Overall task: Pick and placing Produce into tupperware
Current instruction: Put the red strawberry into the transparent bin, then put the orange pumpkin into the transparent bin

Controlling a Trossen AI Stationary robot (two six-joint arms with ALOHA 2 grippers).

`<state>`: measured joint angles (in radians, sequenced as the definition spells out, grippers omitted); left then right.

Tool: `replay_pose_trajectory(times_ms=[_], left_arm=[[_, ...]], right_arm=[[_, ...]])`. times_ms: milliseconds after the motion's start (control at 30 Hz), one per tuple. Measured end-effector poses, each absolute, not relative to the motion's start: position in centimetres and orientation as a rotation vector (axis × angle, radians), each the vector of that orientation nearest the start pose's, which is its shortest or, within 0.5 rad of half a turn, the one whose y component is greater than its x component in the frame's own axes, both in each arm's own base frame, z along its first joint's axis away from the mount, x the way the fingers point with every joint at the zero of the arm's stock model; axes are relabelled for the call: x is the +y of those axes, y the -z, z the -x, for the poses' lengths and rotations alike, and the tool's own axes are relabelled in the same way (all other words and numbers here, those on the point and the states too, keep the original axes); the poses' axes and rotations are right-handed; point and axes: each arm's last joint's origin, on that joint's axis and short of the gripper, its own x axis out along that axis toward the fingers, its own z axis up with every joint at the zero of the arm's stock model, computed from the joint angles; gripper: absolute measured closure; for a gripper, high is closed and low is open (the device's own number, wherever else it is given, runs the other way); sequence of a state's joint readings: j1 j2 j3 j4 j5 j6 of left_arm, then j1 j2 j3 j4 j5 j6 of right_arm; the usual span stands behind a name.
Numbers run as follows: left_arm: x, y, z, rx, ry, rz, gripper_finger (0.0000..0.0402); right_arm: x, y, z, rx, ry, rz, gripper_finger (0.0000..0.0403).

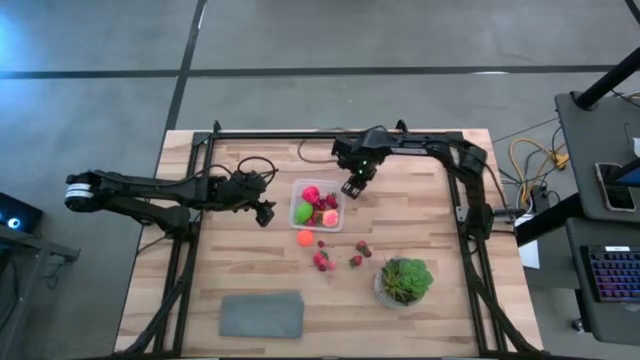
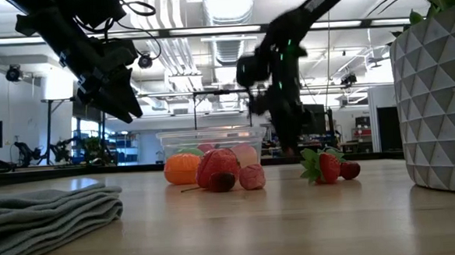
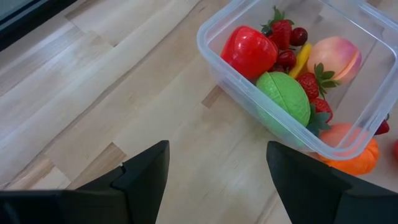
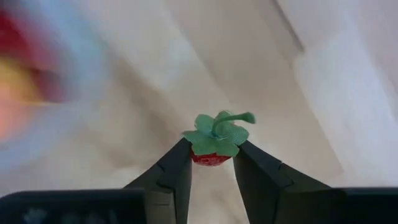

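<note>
Between my right gripper [image 4: 212, 163] fingertips sits a small strawberry [image 4: 211, 151], pinched low on its red body with the green leafy cap standing proud above the tips; the fingers are closed to a narrow gap around it. My worry is that grip: I have only the lower flanks of a tiny, tapered fruit, so any jolt could squirt it out, and it would likely bounce on the wooden table [image 1: 250, 275] rather than land where I want it. The tupperware [image 1: 297, 192] lies just beside that gripper in the high view, toward the left arm, already holding a red piece [image 3: 250, 52], a lime-green piece [image 3: 285, 98], a pink-peach piece [image 3: 334, 58] and some strawberries, so a release made short of the near wall would miss, and a low pass could clip the rim and shove the box. An orange piece [image 1: 305, 238] rests against the box's outside, with more loose strawberries [image 1: 322, 261] farther on. My left gripper [image 3: 217, 168] hangs open and empty near the box's other side.
</note>
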<state>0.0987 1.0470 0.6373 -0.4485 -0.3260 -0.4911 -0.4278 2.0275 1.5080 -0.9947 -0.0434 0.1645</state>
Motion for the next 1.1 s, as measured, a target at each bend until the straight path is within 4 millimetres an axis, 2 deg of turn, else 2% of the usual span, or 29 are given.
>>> replay_pose_trajectory(times_ms=[200,333,533,700,1100], left_arm=[[2.9,-21.8,-19.7,0.736,-0.598,0.356,0.0147],[2.9,-21.9,-19.8,0.718,-0.595,0.359,0.0147],[2.9,-21.8,-19.8,0.722,-0.595,0.358,0.0147],[2.9,-21.8,-19.8,0.723,-0.589,0.363,0.0147],[2.6,-21.8,-19.9,0.733,-0.528,0.452,0.0147]], right_arm=[[-14.3,-23.0,-35.0,1.219,0.221,-0.614,0.0299],[-12.4,-25.3,-35.6,1.093,0.134,-0.598,0.0299],[-10.3,-25.2,-38.2,0.967,0.048,-0.5,0.0298],[-10.4,-24.7,-38.6,0.961,0.118,-0.497,0.029],[-10.1,-24.8,-38.6,0.965,0.191,-0.561,0.017]])
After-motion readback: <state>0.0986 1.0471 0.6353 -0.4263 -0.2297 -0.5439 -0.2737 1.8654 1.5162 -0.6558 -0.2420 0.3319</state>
